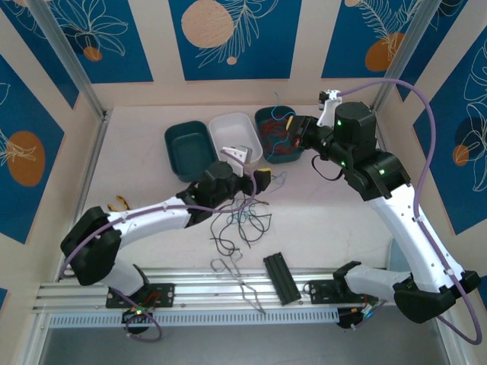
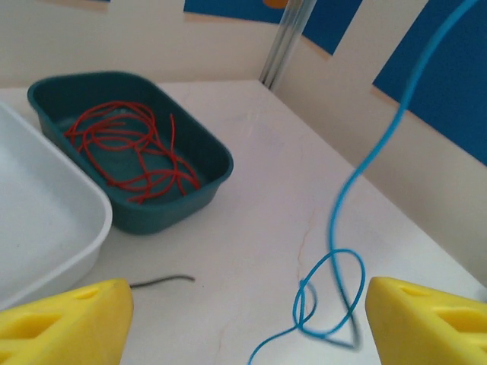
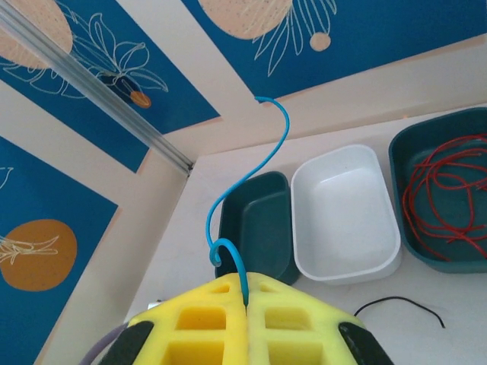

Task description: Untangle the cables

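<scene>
— Where is the thin blue cable (image 3: 211, 220)?

— Pinched in the right hand (image 3: 246, 289), whose yellow pads are pressed together on it. The strand curls up above that hand. What seems the same strand hangs between the wide-spread fingers of the left hand (image 2: 247, 312), which grips nothing, and closes into a small loop there.

— And the others?

— The thin red cables (image 2: 129, 152) lie in a dark teal plastic tray (image 2: 213, 179), ahead of the left hand. A snarl of black and blue cables (image 1: 242, 220) sprawls on the white tabletop (image 1: 137, 152) just behind that hand.

— What could go wrong?

— Probably the loop. If the right hand pulls while the left has no hold, the loop may cinch into a knot or drag the snarl along. So thin a strand could also slip from the pads.
</scene>
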Motion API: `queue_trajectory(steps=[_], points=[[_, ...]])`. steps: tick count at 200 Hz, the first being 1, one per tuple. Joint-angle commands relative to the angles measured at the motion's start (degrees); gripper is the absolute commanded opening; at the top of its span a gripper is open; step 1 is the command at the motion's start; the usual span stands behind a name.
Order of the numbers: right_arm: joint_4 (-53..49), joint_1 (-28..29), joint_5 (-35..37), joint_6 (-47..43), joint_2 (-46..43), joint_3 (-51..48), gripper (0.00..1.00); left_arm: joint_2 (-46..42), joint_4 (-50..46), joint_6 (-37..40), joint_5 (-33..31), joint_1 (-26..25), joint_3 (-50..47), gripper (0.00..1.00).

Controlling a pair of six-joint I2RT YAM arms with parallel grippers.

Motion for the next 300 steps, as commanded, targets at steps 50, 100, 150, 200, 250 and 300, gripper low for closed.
queue_trajectory(steps=[50, 100, 150, 200, 250, 300], points=[[-0.10, 0.56, -2.23, -0.37, 1.16, 2.90, 0.00, 6.09, 0.97, 3.97, 14.01, 5.23, 12.35, 0.99], [0.18, 0.56, -5.78, -0.87, 2.38, 3.65, 0.00, 7.22, -6.46, 7.06, 13.55, 6.66, 17.00, 0.71], [-5.52, -1.35, -3.49, -1.55, 3.17, 2.17, 0.37, 3.09, -4.65, 4.56, 13.19, 7.07, 15.24, 0.00], [-10.12, -6.36, -6.50, 2.50, 1.84, -6.90, 0.62, -0.99, -3.88, -1.06, 10.99, 7.07, 13.55, 0.00], [-4.73, -5.54, -10.81, 7.10, -4.14, -19.12, 0.63, -2.67, -4.58, -0.96, 4.29, 7.07, 12.26, 0.00], [-5.52, 3.64, -4.11, 11.90, -1.64, -18.35, 0.64, -2.24, -4.59, -0.25, -2.44, 7.04, 11.43, 0.00]])
